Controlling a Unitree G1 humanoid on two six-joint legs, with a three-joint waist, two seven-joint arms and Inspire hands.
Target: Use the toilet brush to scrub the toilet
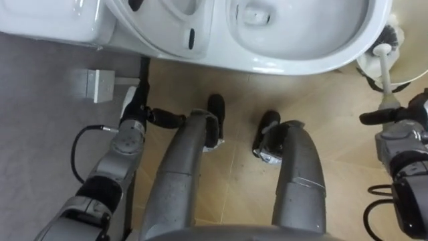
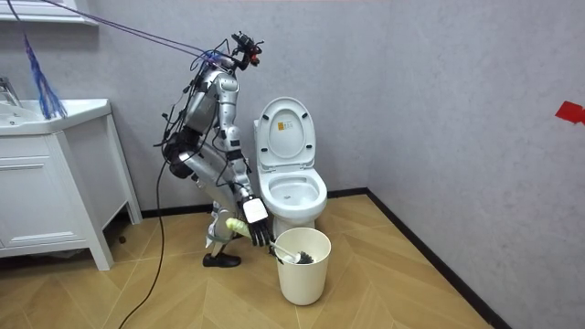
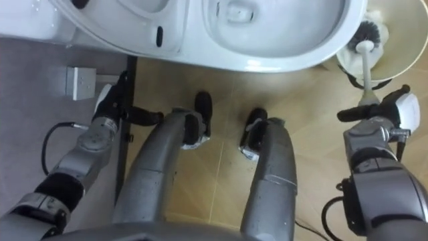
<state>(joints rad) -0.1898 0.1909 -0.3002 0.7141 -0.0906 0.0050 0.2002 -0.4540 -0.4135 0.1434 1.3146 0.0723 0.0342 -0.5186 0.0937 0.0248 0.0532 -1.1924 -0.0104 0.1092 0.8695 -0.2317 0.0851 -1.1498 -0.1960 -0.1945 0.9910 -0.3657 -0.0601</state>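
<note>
**Brush in the fist, bristles down in the bucket**

Left eye view first. Looks straight down over both knees at the glossy white ceramic toilet bowl (image 1: 321, 57) along the top edge. Grips the toilet brush with the thin white rod handle and dark bristle head (image 1: 385, 77) in the right robot hand (image 1: 394, 119) at the right edge, dark fingers closed round the handle's near end. Rests the bristle head inside the round cream plastic bucket (image 1: 411, 72), just beside the bowl on the pale wooden plank floor (image 1: 234, 90). Holds the left robot hand (image 1: 144, 114) low beside the left leg, fingers loosely straight and clasping nothing, near a small white square box (image 1: 100, 85) on the grey wall (image 1: 40, 100).

Over to the right eye view. Same grip here, with the handle running from the fist up into the bucket.

Now the room view. Stands bent forward at the toilet, on the room view's left of it, with the oval white lid (image 2: 285, 132) raised against the wall. Reaches the right arm down to the bucket on the floor just in front of the bowl, brush head inside the rim. Off at the room view's left, well apart, a white cabinet with a sink top (image 2: 55, 183).
</note>
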